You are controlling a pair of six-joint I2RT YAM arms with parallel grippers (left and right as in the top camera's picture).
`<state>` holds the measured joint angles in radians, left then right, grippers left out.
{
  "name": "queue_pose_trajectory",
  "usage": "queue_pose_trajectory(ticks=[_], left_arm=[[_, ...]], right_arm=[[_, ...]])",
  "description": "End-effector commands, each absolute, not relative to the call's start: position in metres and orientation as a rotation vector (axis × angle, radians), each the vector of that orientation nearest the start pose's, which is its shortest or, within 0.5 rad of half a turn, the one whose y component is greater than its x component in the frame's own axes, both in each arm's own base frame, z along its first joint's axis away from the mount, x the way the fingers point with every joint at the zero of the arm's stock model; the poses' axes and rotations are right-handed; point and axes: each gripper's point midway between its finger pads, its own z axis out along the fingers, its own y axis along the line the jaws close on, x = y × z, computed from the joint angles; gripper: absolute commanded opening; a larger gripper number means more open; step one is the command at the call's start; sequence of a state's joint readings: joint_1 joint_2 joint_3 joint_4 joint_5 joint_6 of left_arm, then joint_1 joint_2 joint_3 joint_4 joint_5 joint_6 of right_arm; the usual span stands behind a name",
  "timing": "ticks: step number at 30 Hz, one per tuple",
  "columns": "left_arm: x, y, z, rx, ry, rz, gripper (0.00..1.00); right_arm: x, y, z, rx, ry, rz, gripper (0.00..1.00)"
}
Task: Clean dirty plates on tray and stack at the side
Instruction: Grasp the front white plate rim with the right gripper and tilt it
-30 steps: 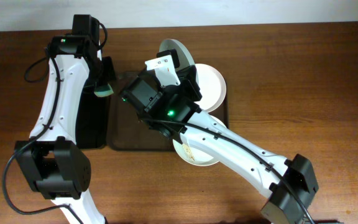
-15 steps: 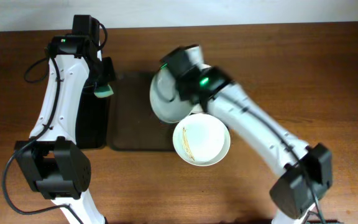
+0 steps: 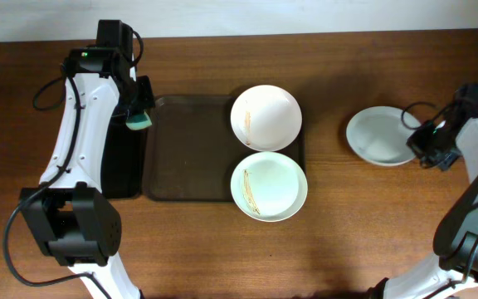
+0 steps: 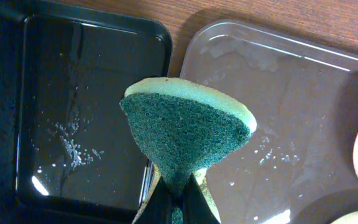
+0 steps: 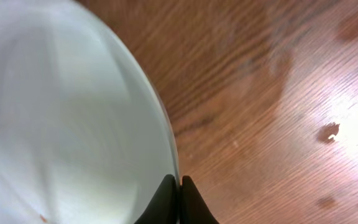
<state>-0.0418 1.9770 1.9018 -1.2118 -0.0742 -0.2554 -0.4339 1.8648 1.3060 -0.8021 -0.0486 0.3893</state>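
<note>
Three white plates show from overhead. One plate point(image 3: 265, 117) sits on the dark brown tray point(image 3: 191, 149) at its far right. A second plate point(image 3: 269, 185) with yellowish streaks lies over the tray's near right corner. My right gripper point(image 3: 416, 142) is shut on the rim of the third plate point(image 3: 378, 136), far right of the tray; the right wrist view shows that plate point(image 5: 61, 124) pinched between the fingers point(image 5: 179, 184) over bare wood. My left gripper point(image 4: 178, 202) is shut on a green and yellow sponge point(image 4: 188, 127), held over the tray's left edge point(image 4: 260, 112).
A narrow glossy black tray point(image 3: 123, 158) lies left of the brown tray, under my left arm; it shows wet specks in the left wrist view point(image 4: 73, 124). Bare wooden table point(image 3: 372, 224) surrounds the trays.
My right arm has swung from above the tray far out to the right, carrying one plate with it. The two other plates are now uncovered. The left arm has not moved.
</note>
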Motion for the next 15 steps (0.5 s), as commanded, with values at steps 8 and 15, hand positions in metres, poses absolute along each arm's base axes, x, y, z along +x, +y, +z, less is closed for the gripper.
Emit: queue_pose_trajectory(ticks=[8, 15], left_arm=[[0.447, -0.008, 0.158, -0.334, 2.823, 0.028, 0.01], [0.448, -0.008, 0.158, -0.333, 2.821, 0.028, 0.01]], right_arm=[[0.344, -0.134, 0.064, 1.109, 2.799, 0.086, 0.7], [0.474, 0.058, 0.154, 0.291, 2.635, 0.409, 0.81]])
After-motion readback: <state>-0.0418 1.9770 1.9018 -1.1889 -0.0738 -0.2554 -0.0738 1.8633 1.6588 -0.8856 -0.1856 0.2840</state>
